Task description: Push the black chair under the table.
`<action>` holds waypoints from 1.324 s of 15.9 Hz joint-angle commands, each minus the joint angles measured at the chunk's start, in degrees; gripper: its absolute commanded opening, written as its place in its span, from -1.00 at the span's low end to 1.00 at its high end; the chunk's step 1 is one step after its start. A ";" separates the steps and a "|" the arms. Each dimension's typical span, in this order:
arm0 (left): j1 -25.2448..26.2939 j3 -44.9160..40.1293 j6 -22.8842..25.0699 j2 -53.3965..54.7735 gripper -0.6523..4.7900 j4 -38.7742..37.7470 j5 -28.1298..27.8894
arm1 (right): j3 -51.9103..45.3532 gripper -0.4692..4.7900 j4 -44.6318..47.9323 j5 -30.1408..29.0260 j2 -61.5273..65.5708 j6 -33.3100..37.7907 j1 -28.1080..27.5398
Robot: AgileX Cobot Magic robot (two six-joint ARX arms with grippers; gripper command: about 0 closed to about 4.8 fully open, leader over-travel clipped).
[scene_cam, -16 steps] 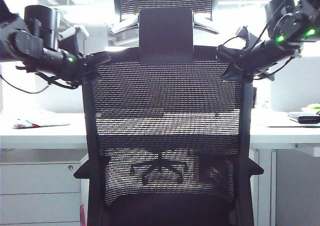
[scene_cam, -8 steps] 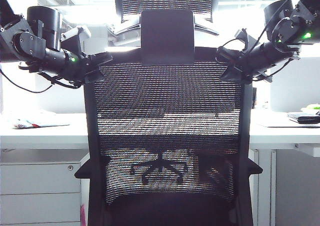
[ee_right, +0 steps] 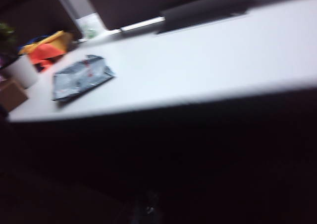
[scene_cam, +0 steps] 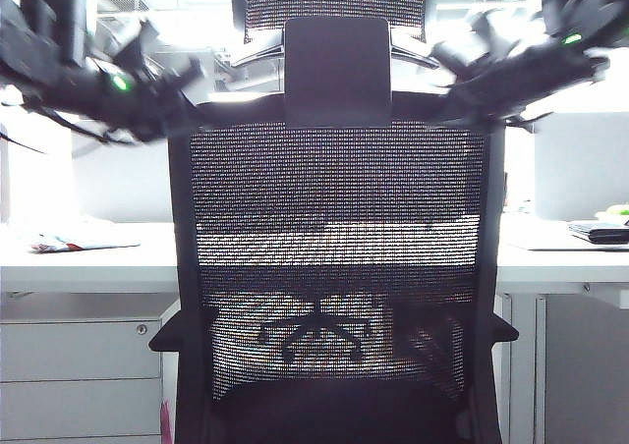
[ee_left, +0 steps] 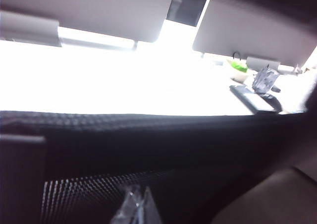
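The black chair fills the middle of the exterior view with its mesh back toward the camera, and the white counter runs across behind it, showing through the mesh; how far the seat already sits beneath the top cannot be told. The left tool is at the chair's upper corner at about 10 o'clock and the right tool is at the opposite corner at about 2 o'clock, both blurred and seemingly against the top frame. Both tools are closed, though the exterior view smears them, and each wrist view shows mostly the dark frame edge with the bright counter beyond. The left wrist view catches a dark flat object on the counter, the right wrist view a silvery packet. The step in hand looks like drawing the arms back after the push. To do it well, I would draw both arms back evenly so the chair stays put instead of swivelling, keep the tools from catching on the frame or the mesh, and go steadily.
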 commanded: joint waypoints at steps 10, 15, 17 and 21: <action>-0.50 -26.88 1.84 -52.72 -0.78 -21.33 -3.37 | -28.83 -0.85 -7.54 5.62 -47.71 2.95 -0.11; -0.48 -27.63 2.97 -64.98 -0.78 -37.09 -6.03 | -33.48 -0.84 -10.27 5.55 -57.00 2.78 -0.24; -0.48 -27.63 2.97 -65.37 -0.78 -37.86 -6.05 | -33.48 -0.84 -10.38 5.55 -56.83 2.78 -0.24; -0.48 -27.63 2.97 -65.33 -0.78 -37.88 -6.05 | -33.48 -0.84 -10.40 5.40 -56.85 2.78 -0.24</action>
